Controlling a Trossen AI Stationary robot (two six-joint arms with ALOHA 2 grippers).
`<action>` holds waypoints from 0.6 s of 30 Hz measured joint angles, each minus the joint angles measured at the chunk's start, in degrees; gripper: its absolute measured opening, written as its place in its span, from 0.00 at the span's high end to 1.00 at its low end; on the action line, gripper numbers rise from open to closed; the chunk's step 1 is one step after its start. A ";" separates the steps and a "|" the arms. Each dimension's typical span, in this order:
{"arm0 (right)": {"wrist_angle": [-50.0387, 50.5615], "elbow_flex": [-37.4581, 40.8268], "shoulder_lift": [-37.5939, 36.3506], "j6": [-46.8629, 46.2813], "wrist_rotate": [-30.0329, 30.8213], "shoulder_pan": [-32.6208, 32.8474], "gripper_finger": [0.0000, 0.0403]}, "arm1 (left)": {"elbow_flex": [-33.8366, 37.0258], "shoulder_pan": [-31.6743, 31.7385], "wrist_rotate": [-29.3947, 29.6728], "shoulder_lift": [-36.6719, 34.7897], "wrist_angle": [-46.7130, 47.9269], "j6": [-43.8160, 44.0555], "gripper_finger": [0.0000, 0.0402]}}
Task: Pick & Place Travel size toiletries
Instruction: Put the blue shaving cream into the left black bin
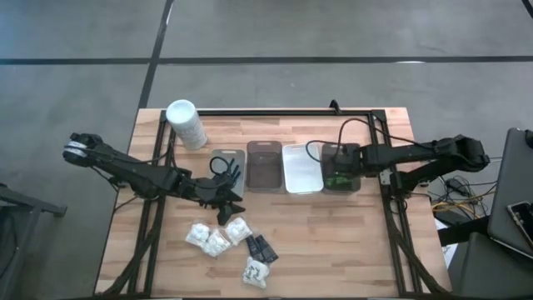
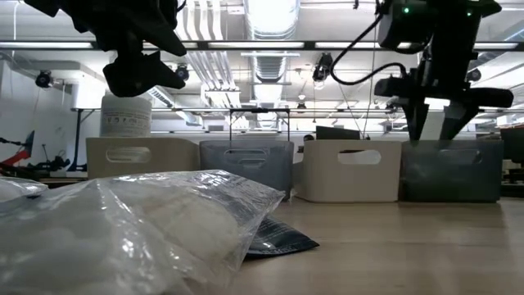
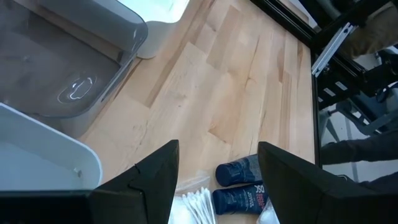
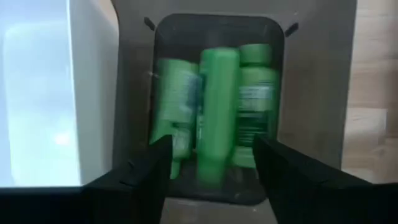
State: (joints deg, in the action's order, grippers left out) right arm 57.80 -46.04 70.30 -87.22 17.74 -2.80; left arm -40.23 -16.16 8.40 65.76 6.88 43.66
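Bottles (image 4: 217,112), three and green, fill the dark tray (image 1: 340,167) at right; right gripper (image 4: 211,163) open above; left gripper (image 3: 217,180) open over wooden table (image 1: 333,242).

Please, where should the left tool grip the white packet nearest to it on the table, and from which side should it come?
Judging by its pose, grip the white packet across its puffy middle, coming straight down from above. It lies flat on the table, crinkly, with another packet close beside it, so a side approach looks crowded. The left tool is open well above the table.
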 joint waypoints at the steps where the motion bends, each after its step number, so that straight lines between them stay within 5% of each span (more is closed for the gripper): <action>1: -0.05 0.08 -0.01 0.19 -0.10 -0.22 0.43 | 0.00 0.01 0.00 0.00 -0.02 0.00 0.45; 10: -0.29 -3.18 -0.13 4.88 0.28 1.50 0.23 | 0.02 0.04 0.00 0.00 0.01 -0.10 0.45; 18: -0.59 -10.81 1.86 3.56 4.48 9.48 0.13 | 0.04 0.04 0.00 0.00 0.01 -0.20 0.45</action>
State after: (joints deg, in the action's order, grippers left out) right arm 57.21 -56.85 72.16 -83.67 22.22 6.68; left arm -40.18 -16.12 8.40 65.76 6.89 43.46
